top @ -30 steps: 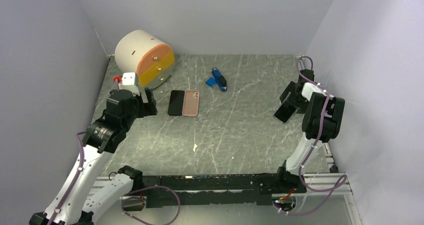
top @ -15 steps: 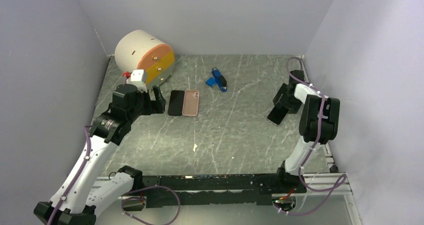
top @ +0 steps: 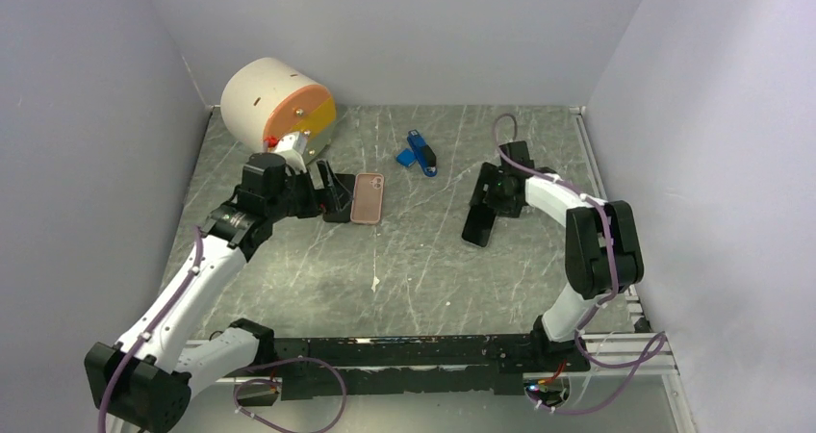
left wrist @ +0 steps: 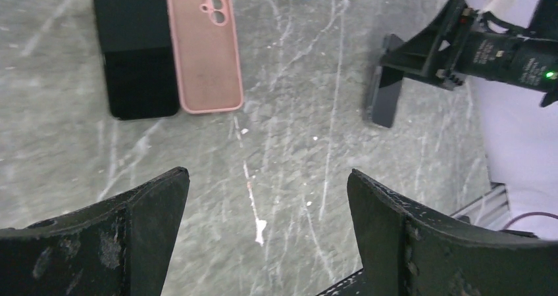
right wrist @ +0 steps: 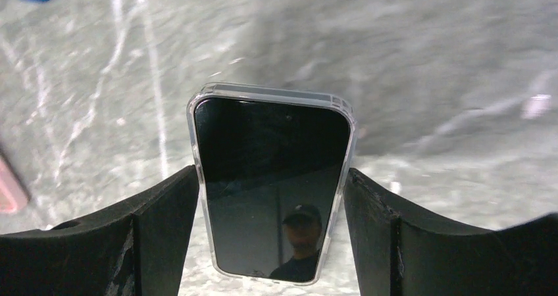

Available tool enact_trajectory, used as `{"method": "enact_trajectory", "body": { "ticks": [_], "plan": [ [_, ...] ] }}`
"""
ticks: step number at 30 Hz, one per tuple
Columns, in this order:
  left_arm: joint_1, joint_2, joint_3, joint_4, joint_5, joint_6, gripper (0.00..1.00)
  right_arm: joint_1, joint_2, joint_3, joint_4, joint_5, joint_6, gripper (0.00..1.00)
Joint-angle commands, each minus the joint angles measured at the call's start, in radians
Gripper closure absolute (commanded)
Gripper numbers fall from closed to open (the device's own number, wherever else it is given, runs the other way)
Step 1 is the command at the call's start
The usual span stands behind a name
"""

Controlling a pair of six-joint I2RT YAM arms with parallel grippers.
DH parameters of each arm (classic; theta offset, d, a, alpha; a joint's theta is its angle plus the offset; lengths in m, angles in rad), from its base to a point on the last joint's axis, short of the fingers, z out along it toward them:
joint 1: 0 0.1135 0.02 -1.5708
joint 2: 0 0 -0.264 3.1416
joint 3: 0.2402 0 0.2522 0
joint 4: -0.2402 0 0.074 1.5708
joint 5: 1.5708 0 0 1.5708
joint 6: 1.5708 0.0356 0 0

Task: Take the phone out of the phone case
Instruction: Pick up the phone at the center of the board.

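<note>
Pale lavender walls (top: 404, 29) close in a grey, white-veined counter (top: 433, 260) on three sides. At its far left corner a white drum (top: 274, 101) lies on its side, its round face split orange above and yellow below.

The left arm (top: 192, 289) stretches from its base at the near left edge diagonally up toward the drum, elbow sharply bent and wrist bent down. The left claw (left wrist: 266, 177) hangs released, fingers spread wide with nothing between them, over the counter just near of a bare black phone (left wrist: 135, 49) and an empty pink case (left wrist: 204, 46). These two lie flat, side by side, long edges almost meeting.

The right arm (top: 597, 245) rises from its base at the near right, folds sharply at the elbow and sends its forearm leftward toward the counter's middle. The right claw (right wrist: 271, 174) is clenched on the long edges of the clear phone case (right wrist: 270, 89), one finger pressed to each side. The phone (right wrist: 271, 197) sits inside that case, dark screen facing the wrist camera. It is held tilted, right of centre and well apart from the pink case. Whether its lower end touches the counter cannot be told.

A small blue and black item (top: 419, 154) lies toward the far middle, and a white scrap (top: 374, 282) sits nearer the arms.
</note>
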State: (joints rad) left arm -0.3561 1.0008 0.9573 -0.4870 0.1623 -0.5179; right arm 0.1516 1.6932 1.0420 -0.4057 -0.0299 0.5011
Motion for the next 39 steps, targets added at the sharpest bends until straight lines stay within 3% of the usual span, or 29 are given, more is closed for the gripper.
{"method": "enact_trajectory", "body": {
  "ticks": [1,10,23,39],
  "plan": [
    [-0.030,0.037,-0.051,0.171,0.094,-0.095,0.05,0.073,-0.063,-0.036,0.162,-0.085,0.051,0.84],
    [-0.205,0.154,-0.105,0.399,-0.007,-0.099,0.05,0.131,-0.146,-0.155,0.396,-0.229,0.072,0.99],
    [-0.357,0.495,-0.001,0.627,-0.035,-0.058,0.05,0.161,-0.212,-0.267,0.586,-0.328,0.122,1.00],
    [-0.385,0.758,0.047,0.840,0.104,-0.002,0.29,0.179,-0.284,-0.331,0.649,-0.358,0.132,1.00]
  ]
}}
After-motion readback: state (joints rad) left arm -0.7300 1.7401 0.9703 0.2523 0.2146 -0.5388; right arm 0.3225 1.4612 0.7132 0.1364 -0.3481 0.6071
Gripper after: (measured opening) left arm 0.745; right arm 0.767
